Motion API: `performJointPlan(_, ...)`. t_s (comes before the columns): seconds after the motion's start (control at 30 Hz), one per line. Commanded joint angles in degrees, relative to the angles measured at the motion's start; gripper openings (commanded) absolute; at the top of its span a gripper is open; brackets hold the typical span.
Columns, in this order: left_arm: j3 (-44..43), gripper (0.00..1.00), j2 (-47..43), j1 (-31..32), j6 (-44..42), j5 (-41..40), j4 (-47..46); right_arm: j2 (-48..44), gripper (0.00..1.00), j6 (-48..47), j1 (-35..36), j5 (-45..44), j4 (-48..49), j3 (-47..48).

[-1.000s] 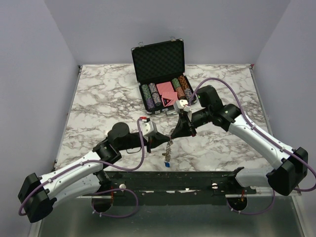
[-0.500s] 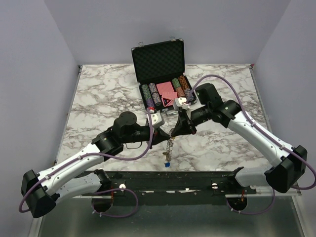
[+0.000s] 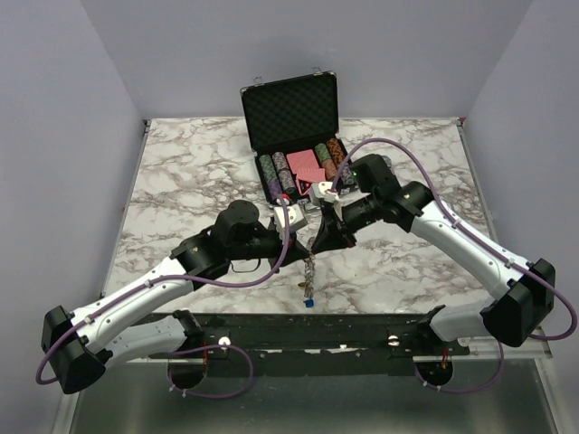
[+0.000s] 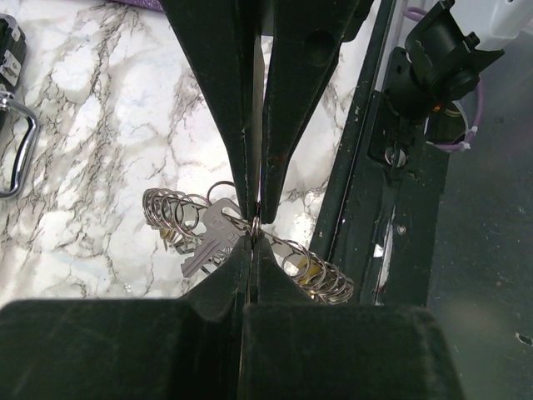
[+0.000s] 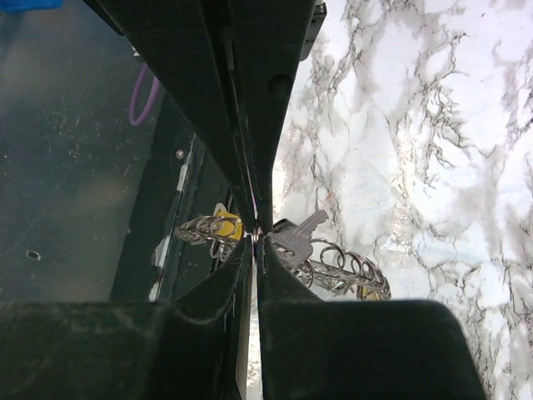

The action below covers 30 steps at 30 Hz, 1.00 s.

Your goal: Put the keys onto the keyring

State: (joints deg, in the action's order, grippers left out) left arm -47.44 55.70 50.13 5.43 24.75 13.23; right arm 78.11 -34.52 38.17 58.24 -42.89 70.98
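Keyring (image 3: 309, 269) hanging near table (image 3: 181, 190) front edge, left hand (image 4: 251, 244) clamped on it, right hand (image 5: 255, 242) grip unclear

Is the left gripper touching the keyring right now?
Touching. In the left wrist view the left gripper is shut, its tips pinching the keyring.

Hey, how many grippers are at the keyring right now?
2. The left gripper is shut on the keyring from the left. The right gripper has its fingertips around the same stretch from the right, though whether it grips is unclear. None hidden.
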Motion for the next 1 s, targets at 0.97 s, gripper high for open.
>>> performJointPlan(0.97,2.69,0.00,-4.01,0.32,4.93,-8.23,-5.84,0.47,0.00,3.93,2.52,-2.25,2.99,0.47)
